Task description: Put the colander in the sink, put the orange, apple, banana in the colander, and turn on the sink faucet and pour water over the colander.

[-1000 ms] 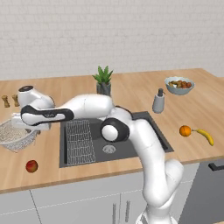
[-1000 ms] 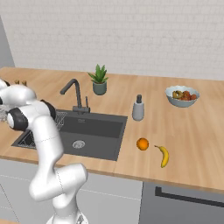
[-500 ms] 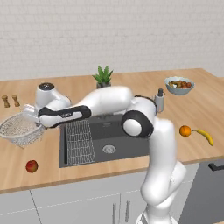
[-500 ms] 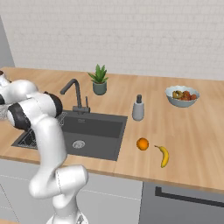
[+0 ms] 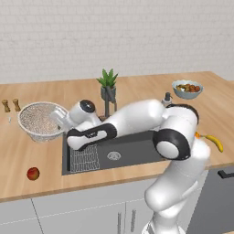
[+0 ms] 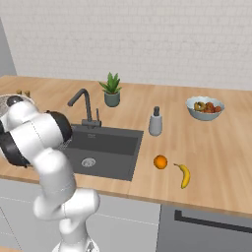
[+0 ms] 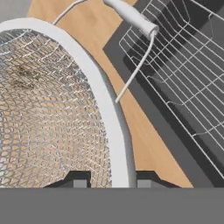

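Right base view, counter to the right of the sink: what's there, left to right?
Soap dispenser → orange → banana → blue fruit bowl. The potted plant stands further left, behind the sink.

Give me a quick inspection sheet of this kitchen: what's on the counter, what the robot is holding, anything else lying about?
Surface: wooden counter.
Job's things: colander beside sink, lifted at its rim; apple, orange, banana on counter; faucet not running.
Clutter: wire rack in sink, fruit bowl, soap bottle, plant, shakers.
Pincer: shut on colander rim.
Cables: nothing seen.
Surroundings: white brick wall.
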{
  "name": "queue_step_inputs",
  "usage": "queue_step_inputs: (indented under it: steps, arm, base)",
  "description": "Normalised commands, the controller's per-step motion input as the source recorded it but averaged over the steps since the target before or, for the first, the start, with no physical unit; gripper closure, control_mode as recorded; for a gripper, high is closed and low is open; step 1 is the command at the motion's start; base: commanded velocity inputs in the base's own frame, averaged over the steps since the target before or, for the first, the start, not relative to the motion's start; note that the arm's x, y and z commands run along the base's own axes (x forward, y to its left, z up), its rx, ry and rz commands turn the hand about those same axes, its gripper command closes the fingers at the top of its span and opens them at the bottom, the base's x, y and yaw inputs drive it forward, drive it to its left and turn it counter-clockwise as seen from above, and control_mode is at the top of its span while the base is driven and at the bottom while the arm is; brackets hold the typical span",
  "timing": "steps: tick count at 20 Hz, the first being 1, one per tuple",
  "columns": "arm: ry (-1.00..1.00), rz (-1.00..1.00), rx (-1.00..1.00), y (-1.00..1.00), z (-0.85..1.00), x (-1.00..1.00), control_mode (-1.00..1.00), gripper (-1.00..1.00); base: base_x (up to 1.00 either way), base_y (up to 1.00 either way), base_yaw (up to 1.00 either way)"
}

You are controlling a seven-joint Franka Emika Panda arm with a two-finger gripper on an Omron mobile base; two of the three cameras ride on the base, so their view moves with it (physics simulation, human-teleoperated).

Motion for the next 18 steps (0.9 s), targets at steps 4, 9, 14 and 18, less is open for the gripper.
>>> queue_step_inputs:
  steps: [4,9,14,18]
  arm:
    - [0.11,-0.07,0.05,-0.75,0.32,-0.39,-1.00,1.00]
    - [0.26,-0.03,0.00,-0.87,0.33,-0.14,-1.00,1.00]
    - [0.30,-0.01,0.00,-0.99,0.08,-0.01,-1.00,1.00]
    - [0.11,0.00,0.00,-0.99,-0.11,-0.08,-1.00,1.00]
  base:
    - [0.00,0.00,0.00]
    - [0.00,0.00,0.00]
    - [0.00,0.00,0.00]
    - [0.00,0.00,0.00]
